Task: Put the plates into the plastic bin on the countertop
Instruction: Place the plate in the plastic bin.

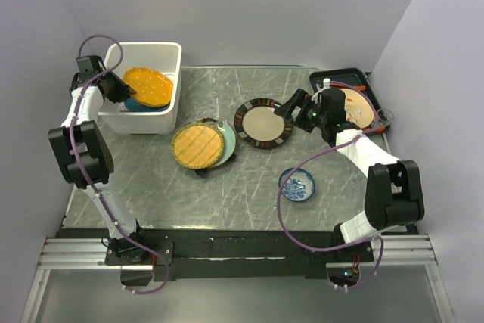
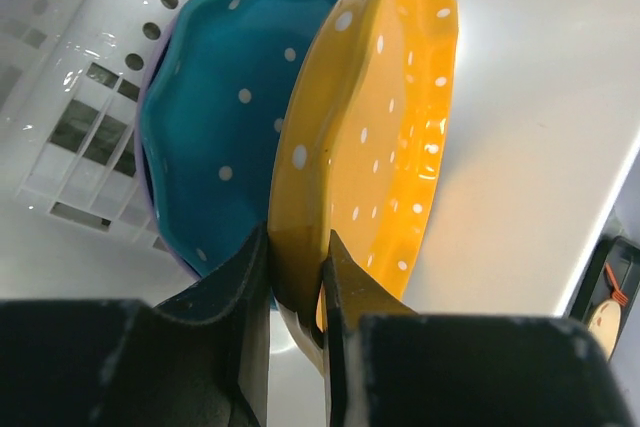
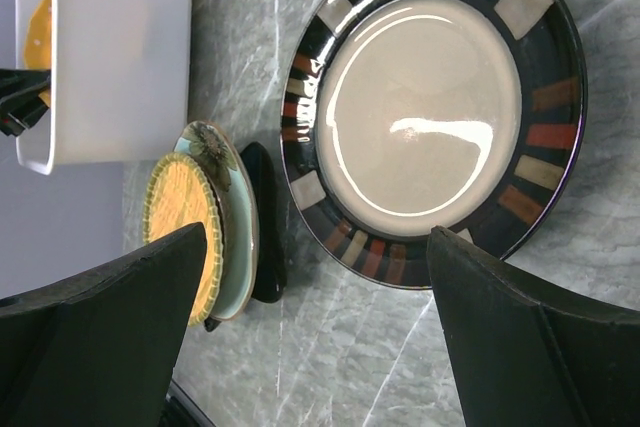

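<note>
The plastic bin (image 1: 178, 81) stands at the far left of the bench (image 1: 249, 194); in it an upper plate (image 1: 149, 86) leans on a lower plate (image 1: 140, 105). Right of it lies a stack of plates (image 1: 200, 144), then a single plate (image 1: 263, 122). A small dish (image 1: 297, 184) lies nearer, a tray (image 1: 348, 73) far right.

Bright even light; glare on dark brown plate (image 3: 430, 112), edges seemingly soft.

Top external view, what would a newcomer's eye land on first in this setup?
The bright orange dotted plate stands out, pinched by the left end effector and tilted inside the white bin at the back left, next to a teal plate. Centre frame, the dark striped plate lies flat, with the right end effector open at its right side.
</note>
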`<act>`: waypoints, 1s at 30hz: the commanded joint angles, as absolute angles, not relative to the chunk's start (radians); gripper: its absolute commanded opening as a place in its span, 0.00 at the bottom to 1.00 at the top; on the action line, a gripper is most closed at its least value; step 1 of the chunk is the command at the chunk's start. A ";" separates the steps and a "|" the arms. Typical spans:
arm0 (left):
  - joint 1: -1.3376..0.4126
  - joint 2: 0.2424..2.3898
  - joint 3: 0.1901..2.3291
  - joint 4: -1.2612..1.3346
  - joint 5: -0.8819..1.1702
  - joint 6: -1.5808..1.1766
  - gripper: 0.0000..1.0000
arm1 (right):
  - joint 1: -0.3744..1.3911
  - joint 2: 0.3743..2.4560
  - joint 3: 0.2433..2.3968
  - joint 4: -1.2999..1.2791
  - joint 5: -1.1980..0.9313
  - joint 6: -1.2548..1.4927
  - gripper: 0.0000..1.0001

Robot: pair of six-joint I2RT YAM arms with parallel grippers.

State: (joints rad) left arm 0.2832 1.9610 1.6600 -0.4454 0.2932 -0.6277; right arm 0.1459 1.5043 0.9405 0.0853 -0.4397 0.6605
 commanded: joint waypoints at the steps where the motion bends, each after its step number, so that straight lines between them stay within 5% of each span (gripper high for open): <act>1: 0.270 1.959 1.752 -0.442 0.310 -0.611 0.22 | 0.143 1.514 0.969 0.095 -0.456 0.643 0.98; 9: 0.270 2.000 1.796 -0.511 0.284 -0.600 0.49 | 0.143 1.517 0.962 0.098 -0.459 0.644 0.98; 30: 0.268 2.008 1.852 -0.588 0.176 -0.552 0.96 | 0.141 1.502 0.971 0.077 -0.468 0.618 0.98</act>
